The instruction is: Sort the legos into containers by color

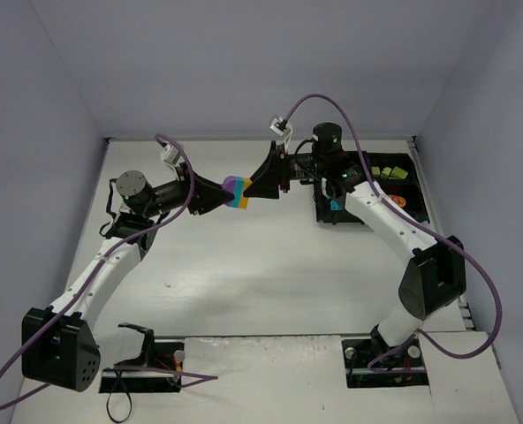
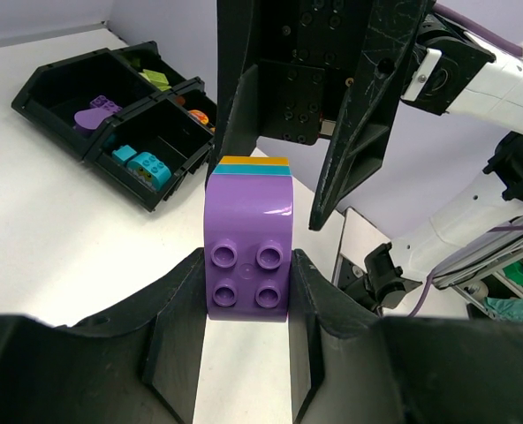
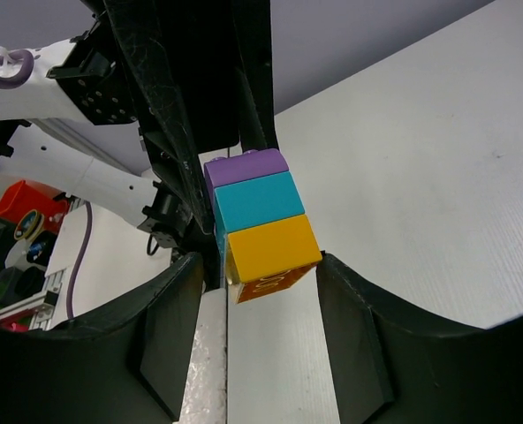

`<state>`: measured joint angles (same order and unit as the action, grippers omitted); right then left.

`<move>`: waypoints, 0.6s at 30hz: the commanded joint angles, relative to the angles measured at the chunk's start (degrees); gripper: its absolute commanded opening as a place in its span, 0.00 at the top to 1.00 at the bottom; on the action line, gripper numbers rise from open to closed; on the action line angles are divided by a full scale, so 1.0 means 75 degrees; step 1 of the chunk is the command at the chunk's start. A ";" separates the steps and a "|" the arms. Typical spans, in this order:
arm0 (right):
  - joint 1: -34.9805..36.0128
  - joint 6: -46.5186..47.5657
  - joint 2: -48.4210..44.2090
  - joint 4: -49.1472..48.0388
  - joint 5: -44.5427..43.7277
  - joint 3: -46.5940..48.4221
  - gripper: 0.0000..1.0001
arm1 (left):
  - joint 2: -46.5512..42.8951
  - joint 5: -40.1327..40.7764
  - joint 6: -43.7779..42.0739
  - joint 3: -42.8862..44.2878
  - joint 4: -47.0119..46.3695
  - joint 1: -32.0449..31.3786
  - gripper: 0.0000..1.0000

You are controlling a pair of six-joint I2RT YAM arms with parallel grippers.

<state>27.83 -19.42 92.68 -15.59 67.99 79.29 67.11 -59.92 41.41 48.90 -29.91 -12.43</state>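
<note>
Above the middle of the table, the left claw is clamped tight on a purple brick, stacked with a cyan brick and an orange brick. The right claw straddles the orange brick, partly open, a gap showing on one side. The black tray sits well apart.
</note>
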 commanded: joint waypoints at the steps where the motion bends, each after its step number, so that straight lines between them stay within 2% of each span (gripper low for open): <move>1: 0.0109 0.0011 -0.0111 -0.0557 0.0205 0.0269 0.50 | -0.0101 -0.0061 0.0069 0.0276 -0.0746 -0.0042 1.00; 7: 0.0179 0.0011 -0.0311 -0.0593 0.0123 -0.0305 0.49 | -0.0019 0.0126 0.0162 0.0417 -0.1003 -0.0042 1.00; 18: 0.0355 -0.0047 -0.0241 -0.0745 0.0064 -0.0247 0.51 | 0.0110 0.0138 0.0702 0.0335 -0.1707 -0.0054 1.00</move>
<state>29.76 -19.46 92.68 -16.12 67.88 76.36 68.58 -58.46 45.17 48.90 -35.00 -12.43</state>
